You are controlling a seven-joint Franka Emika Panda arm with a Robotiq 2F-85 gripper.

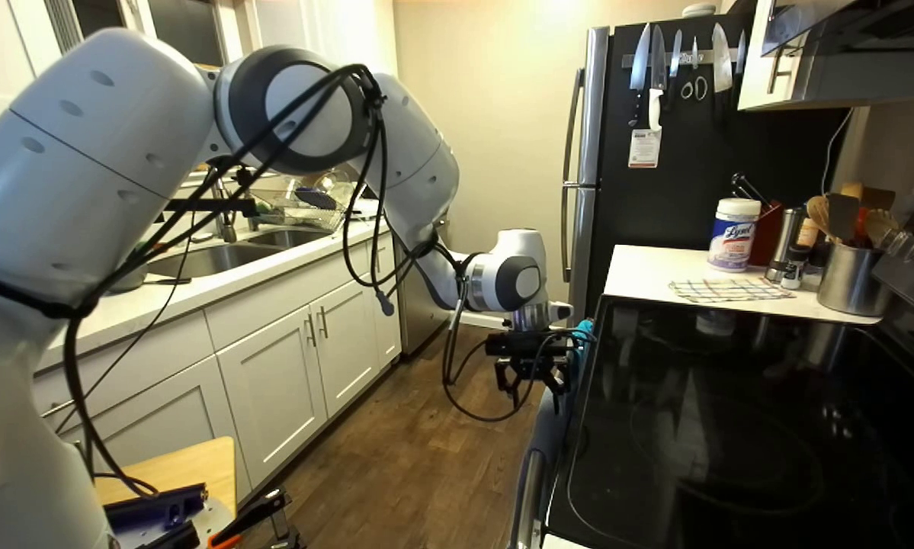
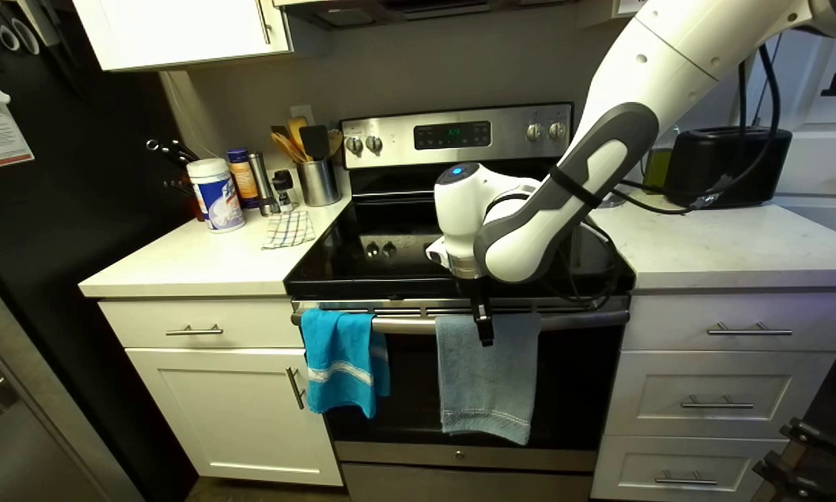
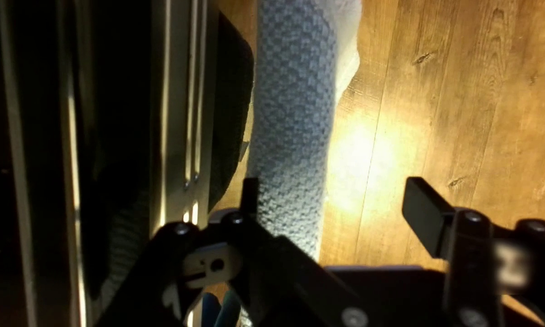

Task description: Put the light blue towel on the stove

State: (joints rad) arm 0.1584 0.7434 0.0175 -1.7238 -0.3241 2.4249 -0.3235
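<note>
The light blue towel (image 2: pixel 487 390) hangs over the oven door handle (image 2: pixel 585 320) at the front of the stove. In the wrist view the towel (image 3: pixel 295 91) runs as a knitted strip along the handle. The stove (image 1: pixel 700 427) has a black glass top, also seen in an exterior view (image 2: pixel 341 259). My gripper (image 3: pixel 331 195) points down, open and empty. In the wrist view one finger overlaps the towel's oven-side edge and the other is over the floor. In both exterior views the gripper (image 1: pixel 537 393) (image 2: pixel 486 338) is at the handle, in front of the towel. Contact cannot be told.
A bright blue towel (image 2: pixel 341 362) hangs on the same handle. It also shows in an exterior view (image 1: pixel 582 333). A checkered cloth (image 1: pixel 731 290), wipes canister (image 1: pixel 734 236) and utensil holder (image 1: pixel 853 282) stand on the counter beside the stove. A toaster (image 2: pixel 728 164) stands on the opposite counter.
</note>
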